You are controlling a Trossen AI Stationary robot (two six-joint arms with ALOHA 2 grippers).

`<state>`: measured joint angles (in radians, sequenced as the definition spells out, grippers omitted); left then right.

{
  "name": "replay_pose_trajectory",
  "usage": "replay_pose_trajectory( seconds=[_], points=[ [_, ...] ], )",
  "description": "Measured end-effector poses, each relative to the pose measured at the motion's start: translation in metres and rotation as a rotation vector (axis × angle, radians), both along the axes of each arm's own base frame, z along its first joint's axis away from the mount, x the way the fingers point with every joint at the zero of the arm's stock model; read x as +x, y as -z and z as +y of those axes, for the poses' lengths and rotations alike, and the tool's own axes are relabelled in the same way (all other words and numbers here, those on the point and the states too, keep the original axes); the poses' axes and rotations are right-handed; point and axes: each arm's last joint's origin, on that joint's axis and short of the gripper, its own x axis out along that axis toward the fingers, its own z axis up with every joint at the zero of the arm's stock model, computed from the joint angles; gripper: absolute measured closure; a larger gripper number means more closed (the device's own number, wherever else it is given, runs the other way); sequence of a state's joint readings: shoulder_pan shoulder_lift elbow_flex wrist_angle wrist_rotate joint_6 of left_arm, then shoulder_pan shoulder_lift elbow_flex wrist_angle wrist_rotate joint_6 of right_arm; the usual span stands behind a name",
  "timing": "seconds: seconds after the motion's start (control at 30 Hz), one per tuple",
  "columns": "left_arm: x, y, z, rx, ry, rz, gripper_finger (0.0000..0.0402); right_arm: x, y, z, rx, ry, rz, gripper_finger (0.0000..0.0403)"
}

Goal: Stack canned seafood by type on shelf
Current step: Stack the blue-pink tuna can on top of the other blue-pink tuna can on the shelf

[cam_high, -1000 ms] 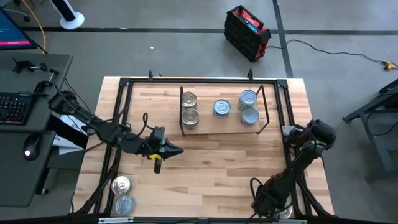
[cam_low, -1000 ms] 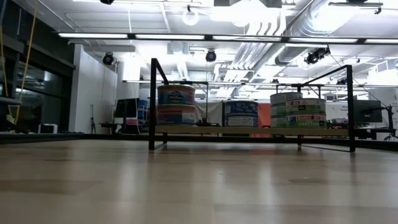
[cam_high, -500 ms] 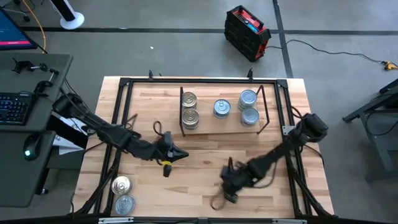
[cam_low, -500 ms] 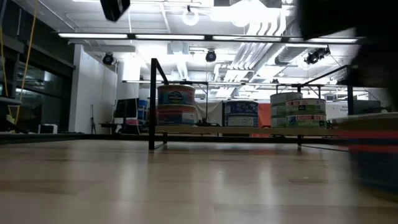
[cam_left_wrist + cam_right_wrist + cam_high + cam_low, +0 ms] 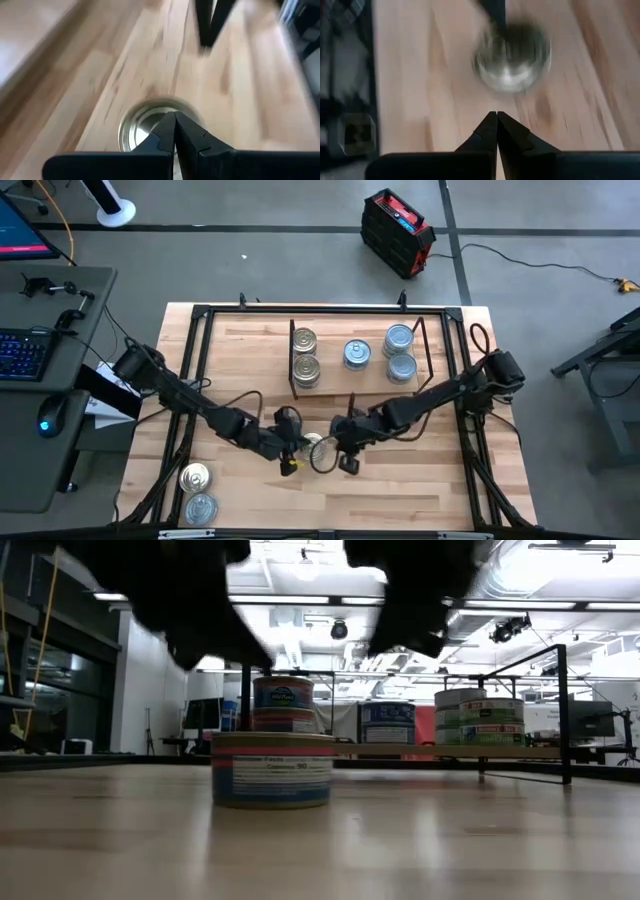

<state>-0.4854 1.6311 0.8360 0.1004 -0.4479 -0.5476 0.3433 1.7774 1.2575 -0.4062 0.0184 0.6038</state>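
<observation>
Five top tins were counted on the shelf [image 5: 358,388]: two gold-lidded [image 5: 305,340], one centre tin [image 5: 356,354], two silver-lidded [image 5: 399,337]. Two more tins [image 5: 196,477] were seen at the tabletop [image 5: 400,490] near-left corner. One loose tin [image 5: 315,446] stood mid-tabletop, flanked by the left hand [image 5: 293,448] and right hand [image 5: 342,450], both closed fully, nothing gripped.

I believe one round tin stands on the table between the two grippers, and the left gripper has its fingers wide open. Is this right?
Not entirely. The round gold-lidded tin does stand between the left gripper and right gripper, but the left wrist view shows the left fingers shut together, not wide open.
</observation>
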Motion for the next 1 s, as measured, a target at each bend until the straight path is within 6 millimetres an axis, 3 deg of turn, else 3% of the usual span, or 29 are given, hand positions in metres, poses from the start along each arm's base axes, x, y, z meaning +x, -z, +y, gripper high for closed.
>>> replay_pose_trajectory(
  seconds=[0.13, 0.23, 0.47, 0.67, 0.83, 1.0],
  points=[
    [0.003, 0.024, -0.001, 0.063, 0.017, 0.091, 0.0401, -0.012, 0.008, 0.001, -0.039, -0.02, 0.133, 0.0403],
    [-0.002, 0.034, 0.002, 0.103, 0.008, 0.176, 0.0401, -0.007, 0.019, 0.003, -0.047, -0.021, 0.149, 0.0403],
    [-0.01, 0.034, 0.003, 0.127, -0.02, 0.239, 0.0401, 0.021, 0.053, 0.011, -0.015, -0.009, 0.042, 0.0403],
    [-0.009, 0.035, 0.002, 0.097, -0.045, 0.233, 0.0401, 0.038, 0.08, 0.005, -0.026, 0.089, 0.001, 0.0403],
    [-0.009, 0.038, 0.001, 0.055, -0.071, 0.236, 0.0401, 0.041, 0.072, 0.005, -0.045, 0.075, -0.012, 0.0403],
    [-0.007, 0.037, -0.001, 0.002, -0.075, 0.2, 0.0401, 0.047, 0.036, 0.019, -0.042, 0.007, -0.067, 0.0403]
  ],
)
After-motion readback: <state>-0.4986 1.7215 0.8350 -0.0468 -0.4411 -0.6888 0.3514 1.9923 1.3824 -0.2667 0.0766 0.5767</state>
